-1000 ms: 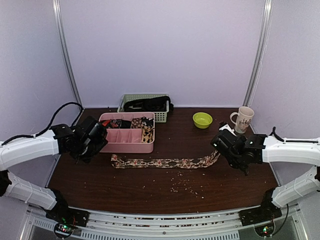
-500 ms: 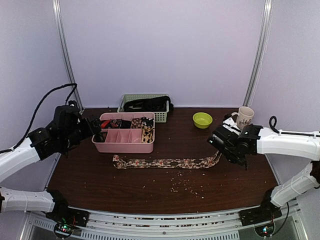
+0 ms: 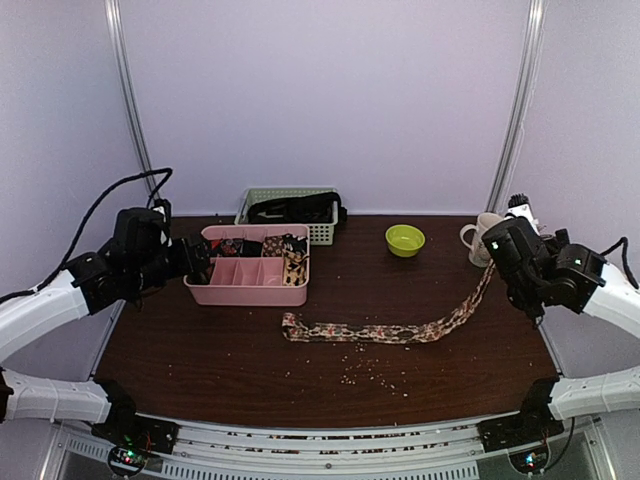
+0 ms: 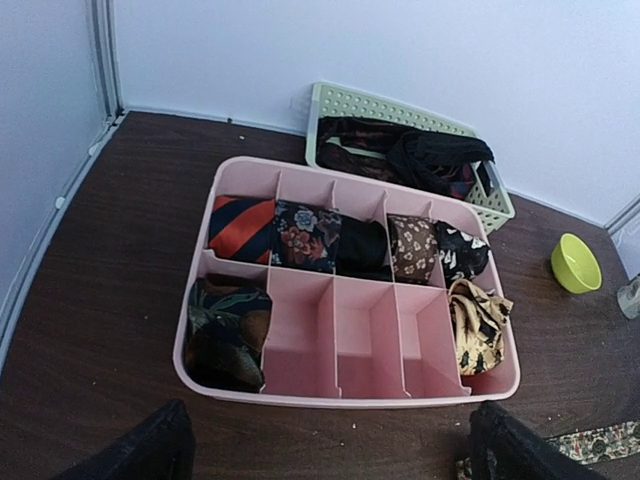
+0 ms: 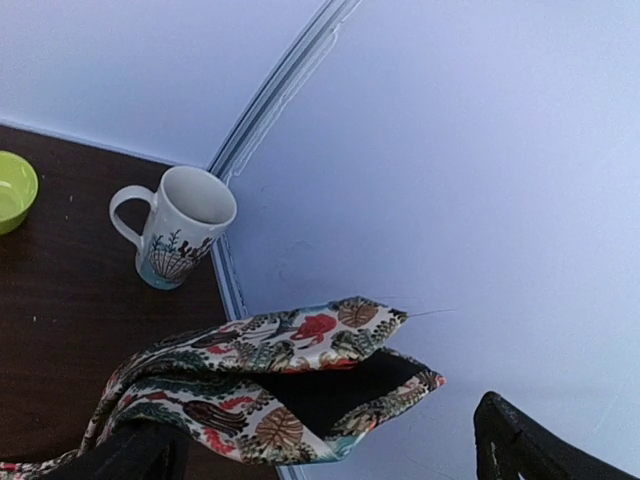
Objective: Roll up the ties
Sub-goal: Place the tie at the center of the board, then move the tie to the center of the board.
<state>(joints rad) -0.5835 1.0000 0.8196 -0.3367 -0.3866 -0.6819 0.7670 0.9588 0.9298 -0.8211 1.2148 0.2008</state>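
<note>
A long floral-print tie [image 3: 380, 331] lies across the middle of the table. Its right end rises off the wood to my right gripper [image 3: 495, 270]. In the right wrist view the tie's wide pointed end [image 5: 270, 380] is draped over the left finger, showing its black lining. The jaws of the right gripper [image 5: 320, 430] stand wide apart, clamping nothing. My left gripper [image 3: 197, 262] hovers by the left front of the pink tray [image 3: 250, 295]. It is open and empty [image 4: 325, 445]. Several rolled ties [image 4: 240, 228] fill compartments of the tray [image 4: 340, 395].
A green basket [image 3: 290, 195] with dark fabric stands behind the tray. A green bowl [image 3: 405, 240] and a white mug [image 5: 180, 225] sit at the back right, the mug close to my right gripper. Crumbs [image 3: 370, 370] dot the front of the table. The side wall is just right of the gripper.
My right gripper has opened and lifted back to the right, dragging the tie rightward with its end raised. My left arm drew back from the tie's left end toward the tray.
</note>
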